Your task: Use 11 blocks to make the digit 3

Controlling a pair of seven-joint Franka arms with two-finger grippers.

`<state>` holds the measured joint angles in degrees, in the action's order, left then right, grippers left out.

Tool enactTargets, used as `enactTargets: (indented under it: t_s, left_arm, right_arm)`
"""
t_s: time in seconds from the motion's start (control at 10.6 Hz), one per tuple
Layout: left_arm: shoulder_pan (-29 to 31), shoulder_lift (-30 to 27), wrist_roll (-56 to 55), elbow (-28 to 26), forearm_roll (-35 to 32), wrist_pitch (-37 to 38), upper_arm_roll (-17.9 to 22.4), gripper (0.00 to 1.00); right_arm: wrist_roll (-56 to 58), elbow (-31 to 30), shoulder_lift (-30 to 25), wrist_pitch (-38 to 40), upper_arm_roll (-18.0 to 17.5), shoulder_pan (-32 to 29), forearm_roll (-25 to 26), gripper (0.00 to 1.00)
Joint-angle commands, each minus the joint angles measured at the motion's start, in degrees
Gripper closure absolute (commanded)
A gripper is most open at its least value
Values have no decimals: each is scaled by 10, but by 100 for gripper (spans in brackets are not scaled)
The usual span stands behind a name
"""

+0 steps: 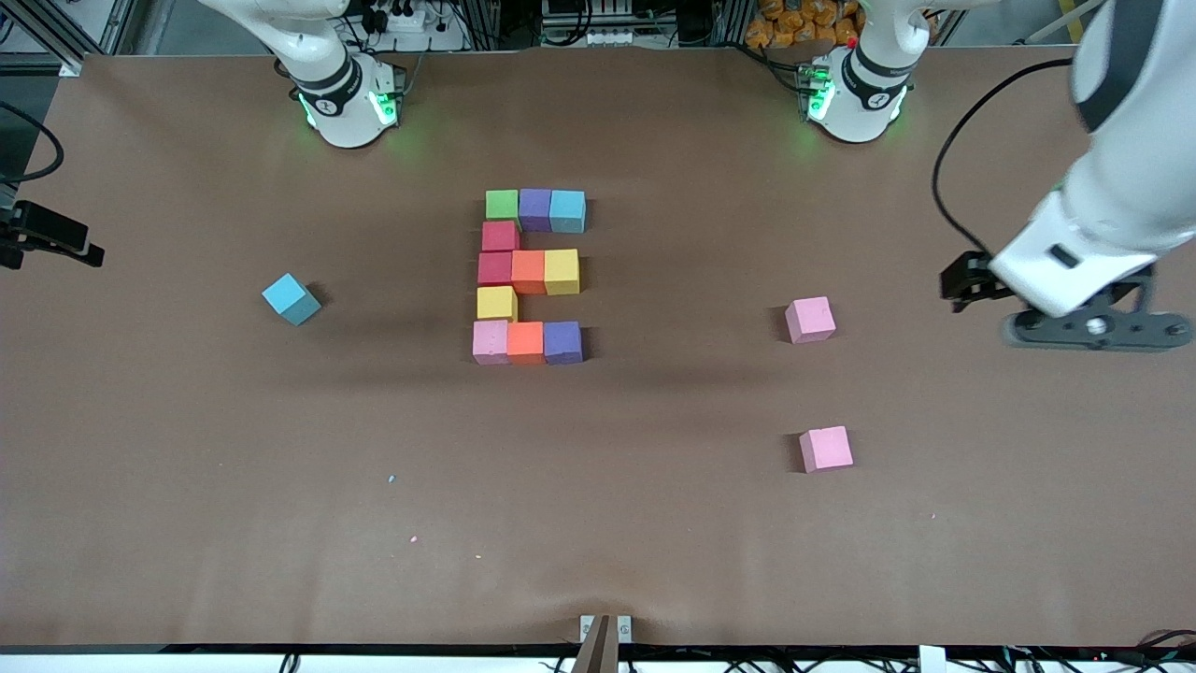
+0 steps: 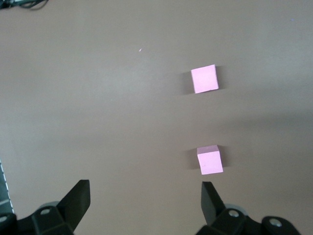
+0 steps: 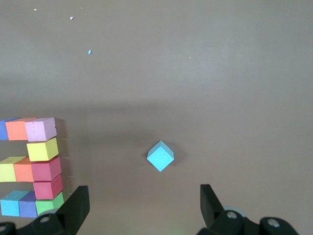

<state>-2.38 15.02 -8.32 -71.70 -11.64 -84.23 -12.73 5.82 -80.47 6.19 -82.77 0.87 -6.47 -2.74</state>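
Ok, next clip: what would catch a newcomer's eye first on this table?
The multicoloured foam-cube figure at the middle of the brown table, three rows joined down one side like an E. Next, three stray cubes: a light blue foam cube toward the right arm's end and two pink foam cubes toward the left arm's end. The left gripper hangs open near the pink pair.

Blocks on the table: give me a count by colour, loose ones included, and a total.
Green: 1
Purple: 2
Light blue: 2, one loose toward the right arm's end
Red: 2
Orange: 2
Yellow: 2
Pink: 3, two loose toward the left arm's end
Total: 14, with 11 in the figure
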Motion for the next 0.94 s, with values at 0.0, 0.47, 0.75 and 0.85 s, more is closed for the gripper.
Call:
enactTargets:
  t_s: [0.0, 0.47, 0.75, 0.85]
  left_arm:
    - [15, -90, -16, -135, 57, -85, 14, 0]
    - [10, -115, 31, -150, 164, -61, 101, 0]
    - [-2, -119, 4, -148, 147, -55, 111, 0]
    - [-10, -124, -15, -150, 117, -54, 109, 0]
  right_arm:
    - [-47, 7, -3, 5, -7, 0, 10, 0]
    - [-42, 4, -5, -5, -7, 60, 68, 0]
    - [-37, 3, -9, -5, -4, 77, 70, 0]
    - [-35, 3, -10, -5, -3, 78, 66, 0]
